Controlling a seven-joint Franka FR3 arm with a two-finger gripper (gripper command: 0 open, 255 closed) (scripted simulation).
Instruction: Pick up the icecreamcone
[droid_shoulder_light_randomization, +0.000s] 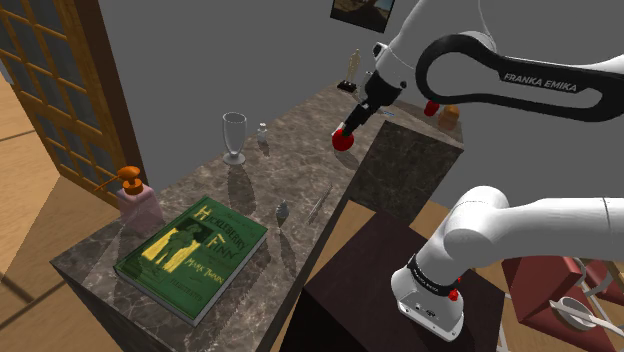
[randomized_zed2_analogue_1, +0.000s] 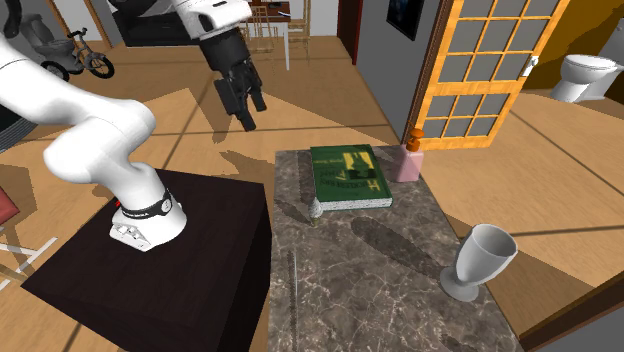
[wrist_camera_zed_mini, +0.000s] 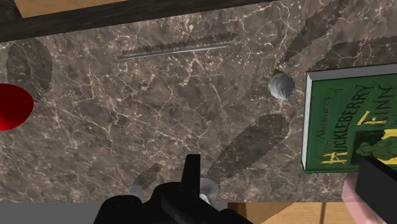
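Dark marble counter (droid_shoulder_light_randomization: 300, 150), green Huckleberry Finn book (droid_shoulder_light_randomization: 192, 248) at one end, black gripper (randomized_zed2_analogue_1: 253, 113) high up, fingers apart, holding nothing, clear glass (droid_shoulder_light_randomization: 234, 135), pink soap bottle (droid_shoulder_light_randomization: 137, 200), small grey icecreamcone (droid_shoulder_light_randomization: 283, 211) just beside the book's corner.

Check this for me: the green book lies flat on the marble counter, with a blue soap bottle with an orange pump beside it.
One thing is wrong: the soap bottle is pink, not blue, as the shoulder view shows. The rest stands: the green book lies flat on the marble counter, and the bottle with its orange pump stands beside it.
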